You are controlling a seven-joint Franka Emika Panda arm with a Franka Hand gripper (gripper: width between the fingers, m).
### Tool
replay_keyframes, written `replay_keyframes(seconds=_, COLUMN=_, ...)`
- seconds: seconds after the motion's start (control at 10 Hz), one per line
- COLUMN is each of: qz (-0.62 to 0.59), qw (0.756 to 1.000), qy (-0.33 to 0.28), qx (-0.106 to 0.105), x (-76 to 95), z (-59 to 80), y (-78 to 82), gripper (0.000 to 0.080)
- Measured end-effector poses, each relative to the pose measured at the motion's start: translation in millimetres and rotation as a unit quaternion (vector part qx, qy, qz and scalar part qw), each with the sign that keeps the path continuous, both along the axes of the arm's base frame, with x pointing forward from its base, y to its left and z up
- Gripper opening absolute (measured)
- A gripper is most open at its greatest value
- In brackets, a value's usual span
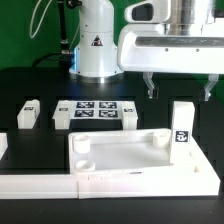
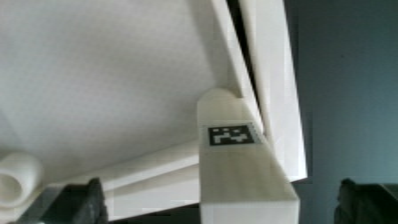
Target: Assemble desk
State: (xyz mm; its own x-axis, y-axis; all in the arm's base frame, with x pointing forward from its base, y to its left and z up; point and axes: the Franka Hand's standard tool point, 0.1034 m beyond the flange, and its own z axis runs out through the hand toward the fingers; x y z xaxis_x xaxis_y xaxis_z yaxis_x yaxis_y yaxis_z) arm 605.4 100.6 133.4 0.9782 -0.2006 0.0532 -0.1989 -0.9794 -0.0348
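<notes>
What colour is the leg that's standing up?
White leg with a black-and-white tag; clearest in the wrist view.

No legible text or numbers; only black-and-white marker tags on the marker board (image 1: 96, 110), upright leg (image 1: 181, 128), far-left leg (image 1: 28, 113) and the two legs beside the board, plus a dark triangle sign on the robot base (image 1: 97, 50).

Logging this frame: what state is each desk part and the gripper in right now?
Large white rectangular plastic tray-like desk top: lying flat, rim up.
Short square white leg with tag: standing upright at the top's corner, ungripped.
Second short white leg: lying loose on the black table, apart from the top.
Two-finger gripper: jaws open, empty, above the upright leg.
</notes>
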Motion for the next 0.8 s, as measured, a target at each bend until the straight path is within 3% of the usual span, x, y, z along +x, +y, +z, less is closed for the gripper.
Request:
replay_keyframes(seconds=0.4, qz=0.142, qw=0.99, qy=-0.001, qx=-0.009, x=-3.0, z=-3.7, y=-3.4, gripper=0.0649)
replay_keyframes(seconds=0.5, qz=0.164, qw=0.986, qy=-0.002, qx=-0.012, x=-17.5, z=-13.1, y=-6.8, gripper=0.0649)
replay_keyframes(seconds=0.7, qz=0.148, qw=0.988, qy=0.047, qx=-0.007, x=-72.7, z=-31.9, y=-29.7, gripper=0.0649)
replay_keyframes(seconds=0.8, qz=0.147, qw=0.987, qy=0.066, qx=-0.005, x=-78.2, z=-33.8, y=-29.8, gripper=0.0649)
